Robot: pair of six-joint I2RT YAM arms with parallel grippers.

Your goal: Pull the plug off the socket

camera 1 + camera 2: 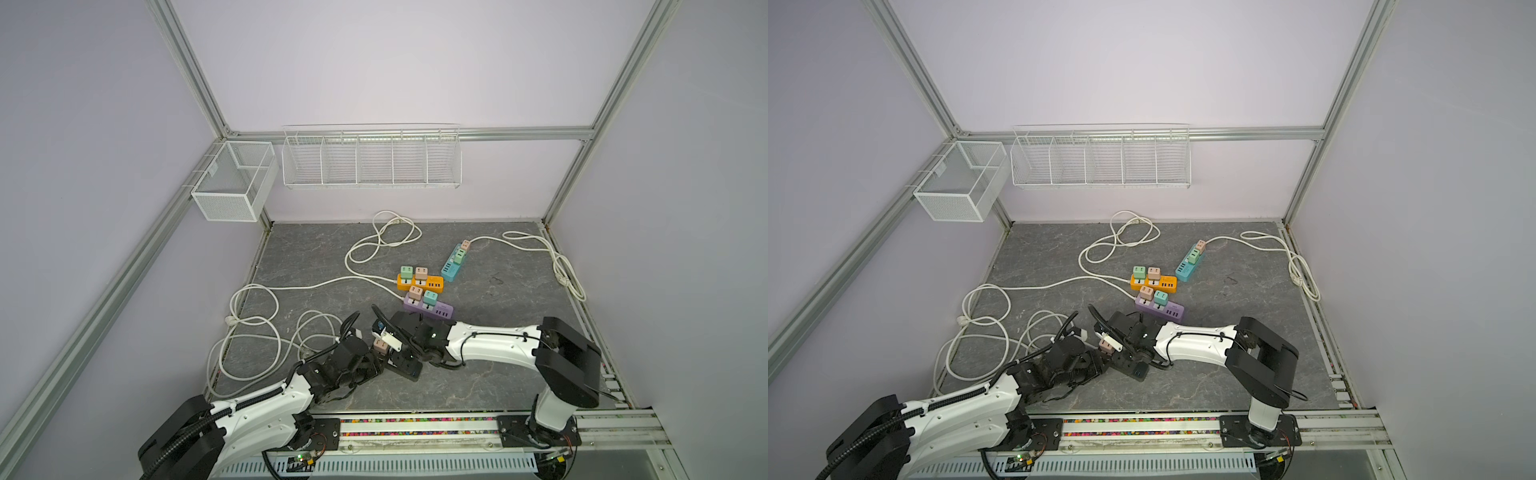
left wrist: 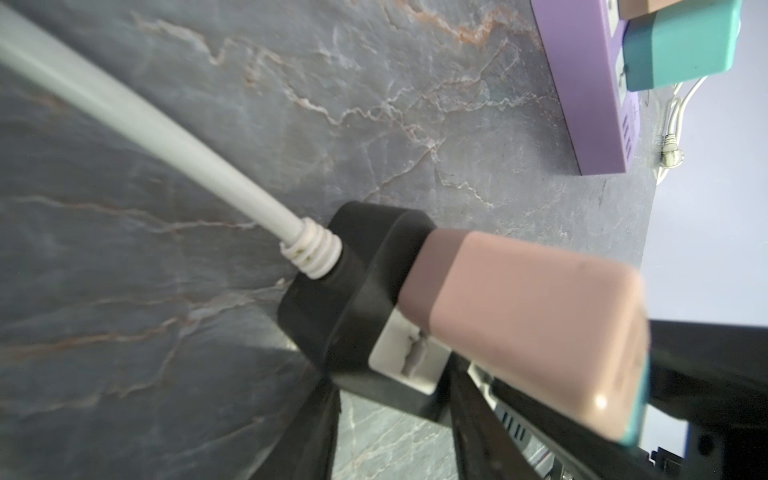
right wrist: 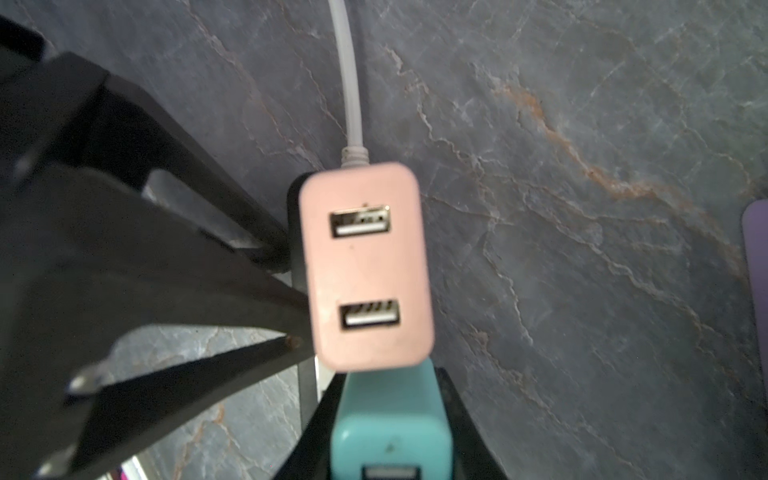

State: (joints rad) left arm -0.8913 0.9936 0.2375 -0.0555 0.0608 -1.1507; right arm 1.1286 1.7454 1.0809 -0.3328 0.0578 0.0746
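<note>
Near the front edge of the desk [image 1: 478, 374], the right gripper [image 3: 390, 384] has its jaws clamped on the teal plug [image 3: 390, 432], just beside the pink plug [image 3: 365, 266] on the black socket strip [image 2: 332, 316]. The left gripper [image 1: 376, 360] touches that strip; its jaws' state I cannot tell.
</note>
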